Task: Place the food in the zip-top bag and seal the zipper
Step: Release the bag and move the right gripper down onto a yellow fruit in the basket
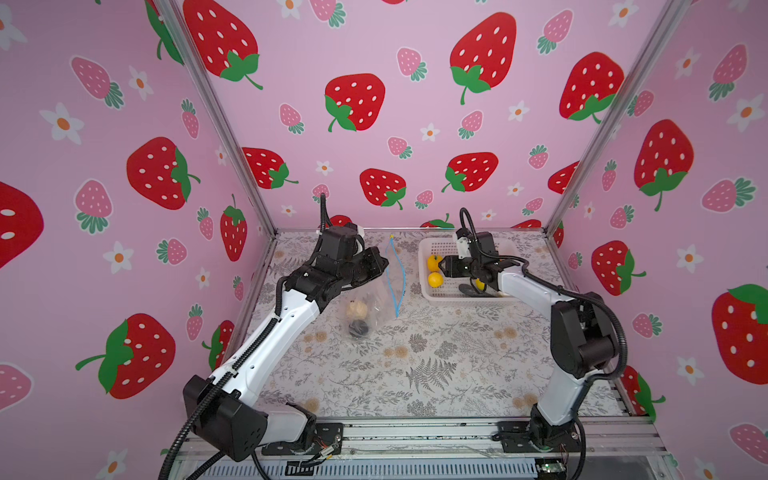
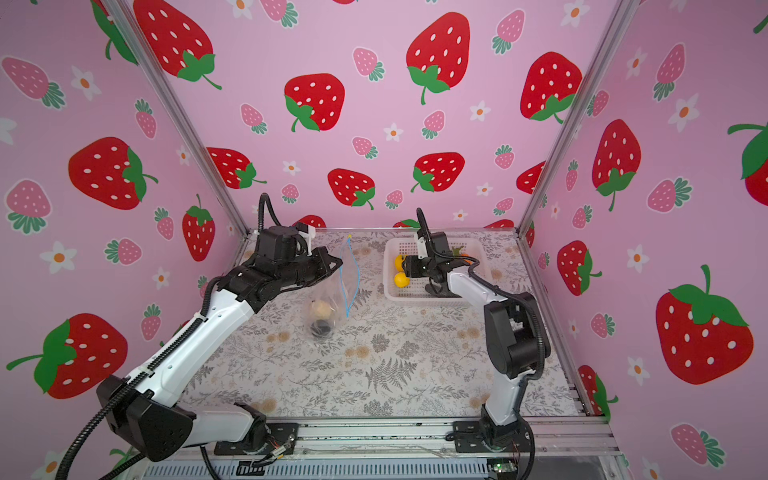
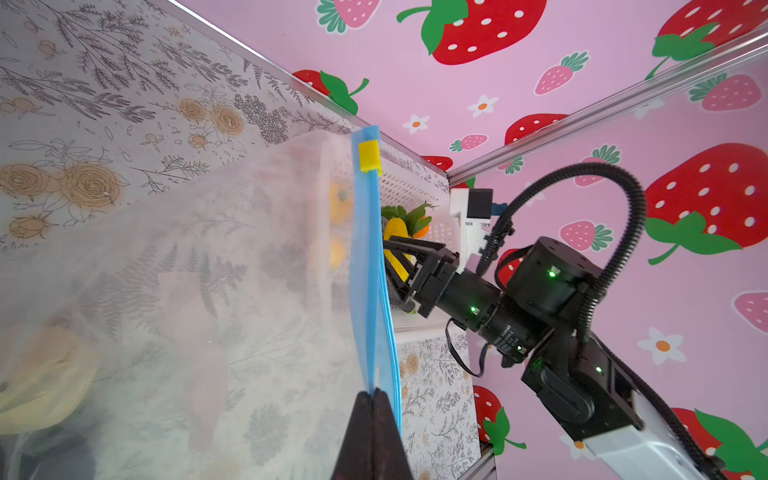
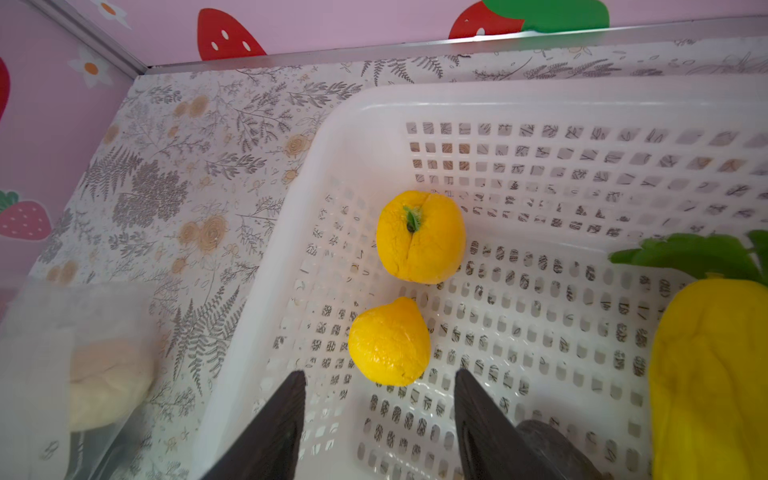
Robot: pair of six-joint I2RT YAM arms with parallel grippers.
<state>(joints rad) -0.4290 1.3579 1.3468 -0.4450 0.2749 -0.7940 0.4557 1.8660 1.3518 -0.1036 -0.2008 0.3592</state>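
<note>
The transparent zip-top bag (image 1: pixel 376 297) hangs upright at mid-table, its light blue zipper (image 1: pixel 394 274) facing the basket. My left gripper (image 3: pixel 374 394) is shut on the bag's zipper edge, below the yellow end (image 3: pixel 369 154). A cream piece of food (image 1: pixel 357 309) and a dark one (image 1: pixel 358 329) lie inside the bag. My right gripper (image 4: pixel 379 374) is open over the basket floor, its jaws just short of a yellow fruit (image 4: pixel 388 340). Another yellow fruit (image 4: pixel 419 237) sits beyond it, and a large yellow leafy piece (image 4: pixel 706 374) lies to one side.
The white perforated basket (image 1: pixel 461 300) stands at the back right, close to the bag's mouth. A dark piece (image 4: pixel 548 440) lies by one right finger. Pink strawberry walls close in the table on three sides.
</note>
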